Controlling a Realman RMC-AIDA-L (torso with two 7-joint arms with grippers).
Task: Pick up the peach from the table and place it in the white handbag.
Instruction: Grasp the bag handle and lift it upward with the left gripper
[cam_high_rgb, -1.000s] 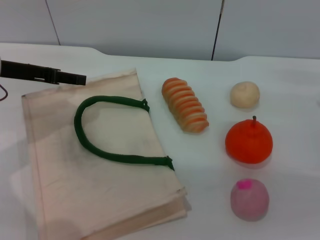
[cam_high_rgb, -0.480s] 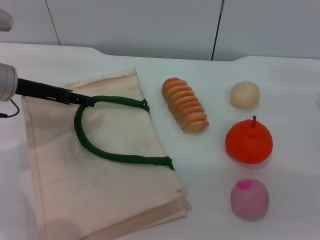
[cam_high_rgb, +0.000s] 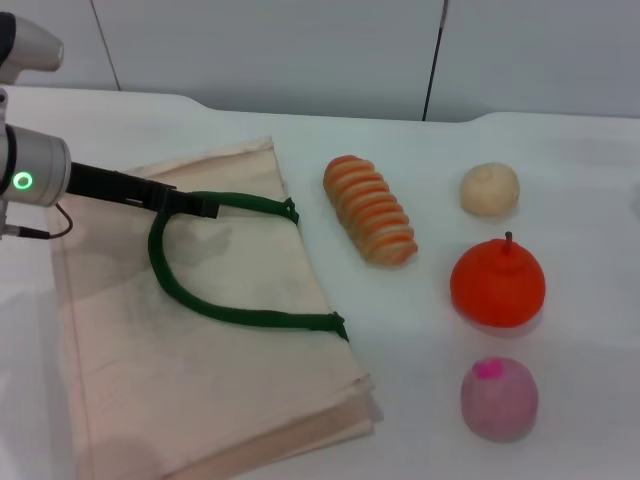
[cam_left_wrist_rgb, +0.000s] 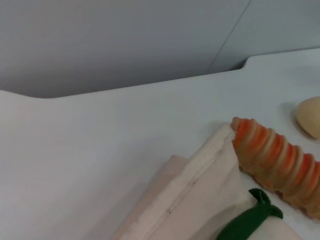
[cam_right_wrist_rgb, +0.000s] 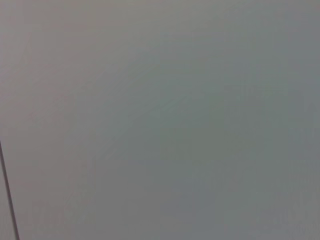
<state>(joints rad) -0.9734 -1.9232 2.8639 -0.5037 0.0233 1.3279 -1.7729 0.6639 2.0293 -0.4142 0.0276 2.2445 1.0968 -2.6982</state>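
- Peach (cam_high_rgb: 499, 399): dusty-pink, round, with a magenta spot on top; sits on the white tabletop (cam_high_rgb: 560, 140) at the near right of the head view, just in front of the orange fruit (cam_high_rgb: 498, 282) and well apart from the bag.
- White handbag (cam_high_rgb: 200, 380): cream fabric tote, lying flat on the left half of the tabletop; its dark green handle (cam_high_rgb: 225, 312) forms a loop on the upper face (the bag's far corner and one handle end also show in the left wrist view).
- Left gripper (cam_high_rgb: 205, 209): a slim dark finger pair reaching in from the left edge, tip over the far end of the green handle; whether the jaws are spread or pinching the handle cannot be told.
- Right gripper: not seen in any view (its wrist camera shows only a plain grey surface).
- Striped bread roll (cam_high_rgb: 370, 209): orange-and-cream ridged, lying just beside the bag's far right corner.
- Beige bun (cam_high_rgb: 490, 189): small, round, behind the orange fruit.
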